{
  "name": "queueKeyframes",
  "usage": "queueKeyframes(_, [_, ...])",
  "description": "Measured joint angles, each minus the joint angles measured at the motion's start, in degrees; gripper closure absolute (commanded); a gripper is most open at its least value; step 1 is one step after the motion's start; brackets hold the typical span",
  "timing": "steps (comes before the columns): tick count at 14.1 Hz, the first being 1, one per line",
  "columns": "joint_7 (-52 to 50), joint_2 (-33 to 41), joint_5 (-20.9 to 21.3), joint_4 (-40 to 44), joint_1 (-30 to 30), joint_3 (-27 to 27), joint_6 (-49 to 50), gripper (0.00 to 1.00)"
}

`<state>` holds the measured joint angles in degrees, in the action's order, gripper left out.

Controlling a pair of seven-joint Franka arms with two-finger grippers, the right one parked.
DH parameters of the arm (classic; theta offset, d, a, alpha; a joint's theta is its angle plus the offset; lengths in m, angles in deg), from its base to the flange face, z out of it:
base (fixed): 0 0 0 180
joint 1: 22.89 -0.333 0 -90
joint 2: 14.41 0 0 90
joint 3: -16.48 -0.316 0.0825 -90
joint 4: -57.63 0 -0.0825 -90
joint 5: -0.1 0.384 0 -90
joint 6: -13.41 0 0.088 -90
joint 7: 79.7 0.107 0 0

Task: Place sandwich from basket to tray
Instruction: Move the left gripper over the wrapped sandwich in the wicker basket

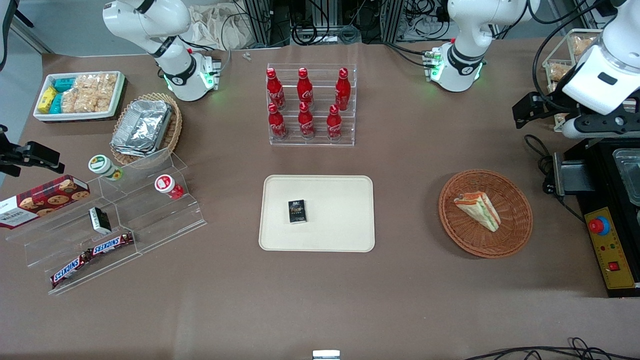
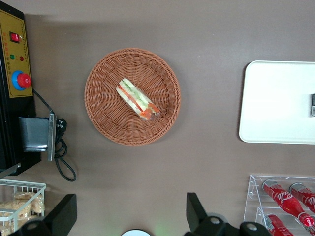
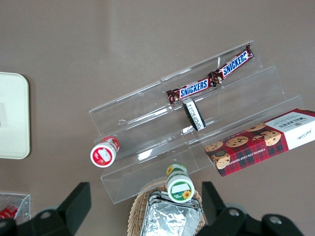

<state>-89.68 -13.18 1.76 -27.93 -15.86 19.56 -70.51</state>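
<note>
You have bare table between the basket (image 1: 515,235) and the tray (image 1: 350,235). On the tray, a small dark box (image 1: 297,211) takes one spot; the part nearer the basket lies bare. The gripper (image 2: 130,216) hangs high above the table, fingers spread, apparently unobstructed. The bottle rack (image 1: 311,105) stands farther from the front camera than the tray.

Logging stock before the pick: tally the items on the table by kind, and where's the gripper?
Cola bottles: 6
Snickers bars: 2
Lidded cups: 2
Cookie box: 1
Small black packs: 2
Sandwich: 1, in the basket
Total: 14
One black pack lies on the tray. Gripper: open, above the table, apart from the basket.
</note>
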Motion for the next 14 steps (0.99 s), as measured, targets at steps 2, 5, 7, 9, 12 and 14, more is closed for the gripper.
queueKeyframes(2, [0.00,-0.08,0.00,0.00,0.00,0.00,0.02,0.00])
queueKeyframes(5, [-0.28,-0.32,0.00,-0.06,0.00,-0.04,0.08,0.00])
queueKeyframes(7, [-2.54,-0.68,0.00,-1.00,-0.02,-0.16,0.11,0.00])
queueKeyframes(9, [-6.36,-1.46,0.00,-3.28,-0.05,-0.34,-1.00,0.00])
queueKeyframes(12, [-11.26,-2.30,0.00,-10.04,-0.59,-0.88,-8.64,0.00])
queueKeyframes(14, [-13.72,-2.45,-0.01,-15.94,-1.03,-1.29,-14.60,0.00])
